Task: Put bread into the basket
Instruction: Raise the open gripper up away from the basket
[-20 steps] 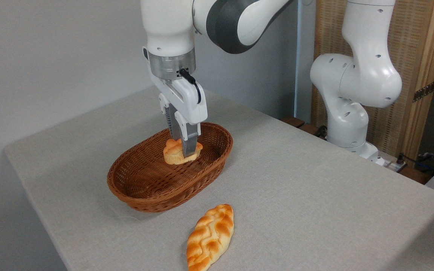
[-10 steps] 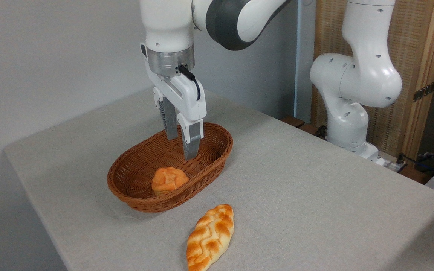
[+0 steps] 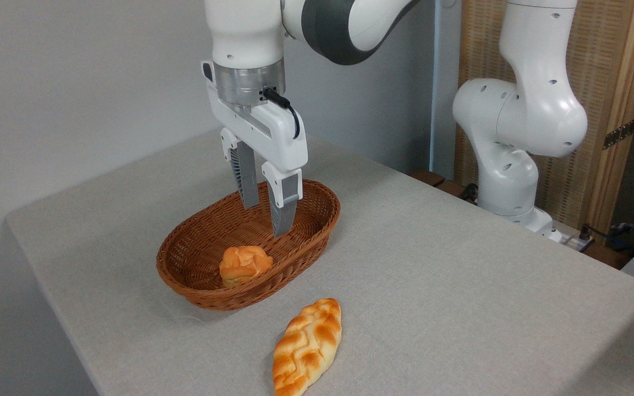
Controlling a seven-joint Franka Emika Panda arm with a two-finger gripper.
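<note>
Counts: there was one basket point(image 3: 196, 278), with one bread point(image 3: 244, 265) bun inside it. One braided loaf point(image 3: 307, 347) lay on the table point(image 3: 460, 286), so two baked items total. Two robot arms point(image 3: 515, 110), with one gripper point(image 3: 267, 218) in view, two fingers. One table.

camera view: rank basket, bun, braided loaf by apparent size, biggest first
1. basket
2. braided loaf, though it sits nearer the camera, so it may look bigger than it is
3. bun
</note>
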